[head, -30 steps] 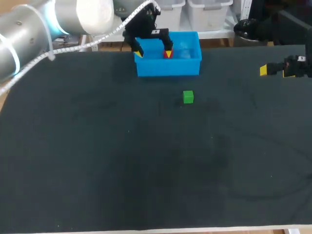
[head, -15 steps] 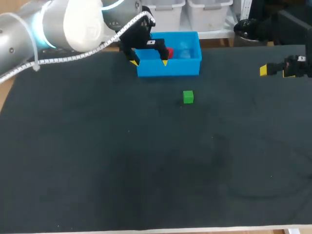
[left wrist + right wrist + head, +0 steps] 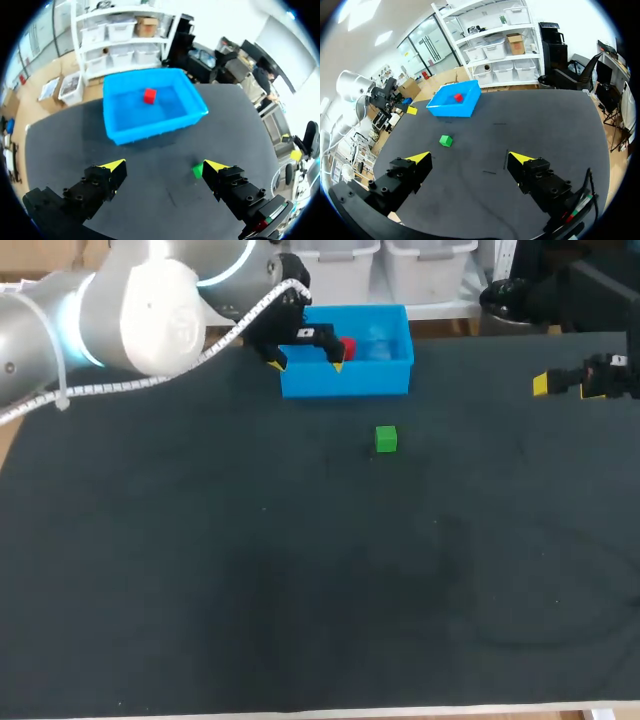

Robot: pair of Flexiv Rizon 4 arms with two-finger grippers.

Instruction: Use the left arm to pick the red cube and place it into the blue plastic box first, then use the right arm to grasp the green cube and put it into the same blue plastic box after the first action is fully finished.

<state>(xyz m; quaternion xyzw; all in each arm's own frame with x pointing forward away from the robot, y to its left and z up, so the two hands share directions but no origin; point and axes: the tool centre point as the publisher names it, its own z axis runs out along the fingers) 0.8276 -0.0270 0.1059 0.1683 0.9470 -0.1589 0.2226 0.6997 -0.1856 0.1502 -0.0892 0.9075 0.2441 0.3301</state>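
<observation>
The left arm (image 3: 140, 310) is coming in from about ten o'clock, and its gripper (image 3: 307, 358) is hanging over the front left part of the blue box (image 3: 345, 380). Its fingers are standing wide apart with nothing between them. Seen from its wrist, that gripper (image 3: 165, 167) is looking down at the box (image 3: 150, 127) just ahead of it.

The red cube (image 3: 347, 348) is lying inside the box, apart from both yellow tips. From the left wrist it (image 3: 149, 95) is sitting on the box floor, nearer the far wall. The box itself is sitting at twelve o'clock on the dark table (image 3: 300, 570), close to the far edge.

The green cube (image 3: 386, 439) is resting on the table at roughly five o'clock from the box, a little way off it. In the left wrist view it (image 3: 198, 170) is showing just beside one fingertip.

The right gripper (image 3: 545, 385) is hovering at about two o'clock, well apart from both cubes. From its own wrist the gripper (image 3: 469, 159) is gaping open and empty, with the green cube (image 3: 445, 141) ahead of it and the box (image 3: 451, 111) with the red cube (image 3: 458, 98) beyond.
</observation>
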